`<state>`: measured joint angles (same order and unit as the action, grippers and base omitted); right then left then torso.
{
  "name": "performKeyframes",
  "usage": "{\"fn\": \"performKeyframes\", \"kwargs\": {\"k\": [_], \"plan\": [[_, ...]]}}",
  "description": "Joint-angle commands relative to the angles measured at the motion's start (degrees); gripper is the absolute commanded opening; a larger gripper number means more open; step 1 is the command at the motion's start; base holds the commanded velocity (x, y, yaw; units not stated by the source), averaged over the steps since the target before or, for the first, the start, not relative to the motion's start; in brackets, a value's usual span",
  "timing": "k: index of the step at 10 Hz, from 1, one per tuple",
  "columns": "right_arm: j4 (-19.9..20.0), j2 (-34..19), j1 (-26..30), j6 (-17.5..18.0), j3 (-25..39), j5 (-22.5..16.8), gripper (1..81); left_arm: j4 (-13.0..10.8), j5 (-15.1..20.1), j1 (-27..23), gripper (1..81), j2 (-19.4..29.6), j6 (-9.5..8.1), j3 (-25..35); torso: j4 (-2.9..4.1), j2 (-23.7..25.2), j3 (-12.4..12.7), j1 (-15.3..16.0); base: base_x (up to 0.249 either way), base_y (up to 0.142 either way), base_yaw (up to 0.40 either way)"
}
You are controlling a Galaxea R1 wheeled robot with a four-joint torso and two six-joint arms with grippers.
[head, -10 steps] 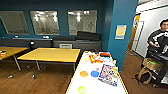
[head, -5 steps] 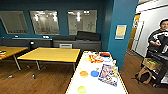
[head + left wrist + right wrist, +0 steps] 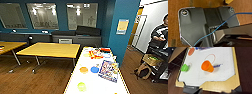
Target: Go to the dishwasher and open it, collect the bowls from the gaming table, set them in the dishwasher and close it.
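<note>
view crept closer to gaming table (image 3: 93, 82), camera's move, not the things' | orange cup (image 3: 83, 70), blue cup (image 3: 94, 69), lime-green cup (image 3: 81, 86) sit on it | grippers' opening: can't tell | person (image 3: 160, 35) at right

The gaming table (image 3: 95, 82) runs off the head view's lower edge. A person (image 3: 160, 32) is cut by the right edge. The game-box (image 3: 109, 70) print is too blurred to read.

High forward head view over gaming table (image 3: 95, 82)
</note>
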<state>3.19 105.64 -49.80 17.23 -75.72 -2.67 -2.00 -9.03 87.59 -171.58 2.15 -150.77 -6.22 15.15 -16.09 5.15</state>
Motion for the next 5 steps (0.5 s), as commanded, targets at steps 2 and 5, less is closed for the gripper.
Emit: {"fn": "performKeyframes", "kwargs": {"k": [2, 5], "plan": [[2.3, -6.6, 18.6, 4.3, 1.5, -14.7, 81.1, 0.2, 3.0, -1.8, 81.1, 0.1, 0.05, 0.5, 0.0, 0.0, -2.9, 0.0, 0.0, 0.0, 0.0], [2.0, -4.5, 24.2, 7.1, -1.3, -19.3, 81.1, 0.2, 3.0, -1.8, 81.1, 0.2, -0.04, 0.5, 0.0, 0.0, -5.7, 0.1, 0.0, 0.0, 0.0]]}}
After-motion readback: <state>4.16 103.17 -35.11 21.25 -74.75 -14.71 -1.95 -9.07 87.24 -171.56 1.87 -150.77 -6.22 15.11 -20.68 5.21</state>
